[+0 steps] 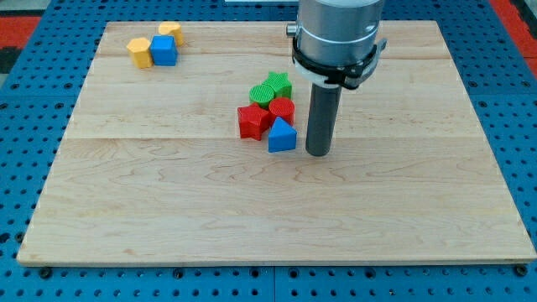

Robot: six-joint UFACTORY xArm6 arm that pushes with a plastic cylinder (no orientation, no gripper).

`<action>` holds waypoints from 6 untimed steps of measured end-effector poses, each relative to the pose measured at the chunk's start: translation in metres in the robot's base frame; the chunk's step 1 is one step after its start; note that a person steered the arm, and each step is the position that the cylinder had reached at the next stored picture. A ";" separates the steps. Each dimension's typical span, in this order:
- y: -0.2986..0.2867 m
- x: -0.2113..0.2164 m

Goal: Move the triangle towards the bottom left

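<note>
- Where the pale wooden board (168,193) lies on blue pegboard (25,126), eight blocks sit: two yellow, two blue, two red, two green.
- Blue triangle (282,136) mid-board, touching the red star (251,122).
- My tip (318,153), a bare rod holding nothing, stands just right of the triangle.

Bright, even overhead light; sharp focus across the whole wooden board (168,201)

No glare on the board's pale wood; only a soft, short shadow hugs the foot of the dark rod at my tip (318,154), just right of the blue triangle (282,136); the blocks cast faint shadows close beneath themselves; the board's edges taper toward the view's top; no blur anywhere.
</note>
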State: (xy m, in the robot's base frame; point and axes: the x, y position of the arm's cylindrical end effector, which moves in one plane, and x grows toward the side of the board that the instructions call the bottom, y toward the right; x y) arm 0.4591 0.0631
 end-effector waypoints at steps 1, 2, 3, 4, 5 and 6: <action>-0.009 -0.023; -0.070 -0.014; -0.138 0.005; -0.141 0.040; -0.119 0.067; -0.157 0.082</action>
